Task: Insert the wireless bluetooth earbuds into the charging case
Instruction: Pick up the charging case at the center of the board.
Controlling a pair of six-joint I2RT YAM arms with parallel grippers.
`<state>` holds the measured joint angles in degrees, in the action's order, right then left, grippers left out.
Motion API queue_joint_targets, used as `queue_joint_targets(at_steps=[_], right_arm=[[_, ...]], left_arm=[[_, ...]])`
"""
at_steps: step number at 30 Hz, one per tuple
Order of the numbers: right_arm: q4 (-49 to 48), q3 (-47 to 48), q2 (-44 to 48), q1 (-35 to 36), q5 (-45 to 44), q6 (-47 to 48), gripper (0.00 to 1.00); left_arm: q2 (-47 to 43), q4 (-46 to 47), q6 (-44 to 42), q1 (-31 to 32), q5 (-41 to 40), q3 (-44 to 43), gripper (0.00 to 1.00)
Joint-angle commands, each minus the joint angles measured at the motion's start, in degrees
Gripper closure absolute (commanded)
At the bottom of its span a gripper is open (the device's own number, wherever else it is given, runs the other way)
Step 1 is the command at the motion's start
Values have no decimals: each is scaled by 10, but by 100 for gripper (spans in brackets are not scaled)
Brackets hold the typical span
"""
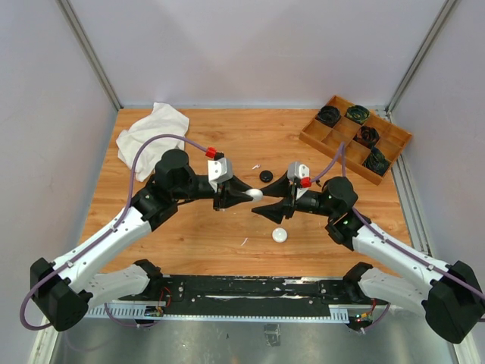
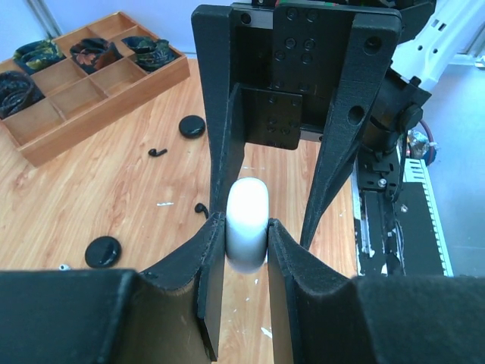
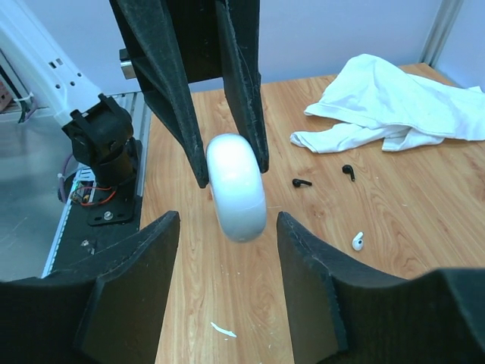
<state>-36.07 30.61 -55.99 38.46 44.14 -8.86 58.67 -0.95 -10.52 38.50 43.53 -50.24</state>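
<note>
A white round charging case (image 1: 256,194) hangs above the table, edge-on, with my left gripper (image 2: 248,227) shut on it. The case (image 3: 236,186) points into my right gripper (image 3: 227,220), which is open, its pads on either side of the case's lower end with a gap on both sides. Four black earbuds (image 3: 301,183) (image 3: 348,171) and one white earbud (image 3: 358,241) lie loose on the wood. Two of the black earbuds (image 2: 158,152) (image 2: 201,208) show in the left wrist view.
A second white case (image 1: 280,235) sits on the table near the front. Black round cases (image 2: 192,126) (image 2: 103,251) lie on the wood. A white cloth (image 1: 151,135) is at the back left, a wooden compartment tray (image 1: 318,140) at the back right.
</note>
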Motion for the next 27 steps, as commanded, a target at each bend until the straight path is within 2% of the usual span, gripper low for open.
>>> queue_joint_targets(at_steps=[1, 6, 14, 27], right_arm=[[-52, 10, -5, -7, 39, -14, 48], [-64, 9, -5, -7, 55, -19, 59], [-73, 3, -8, -8, 60, -23, 67], [-86, -3, -9, -8, 68, -28, 64]], left_arm=[[2, -10, 0, 5, 23, -24, 95], [7, -16, 2, 4, 30, -28, 95], [11, -8, 14, 4, 43, -32, 96], [-8, 18, 27, 4, 39, -19, 99]])
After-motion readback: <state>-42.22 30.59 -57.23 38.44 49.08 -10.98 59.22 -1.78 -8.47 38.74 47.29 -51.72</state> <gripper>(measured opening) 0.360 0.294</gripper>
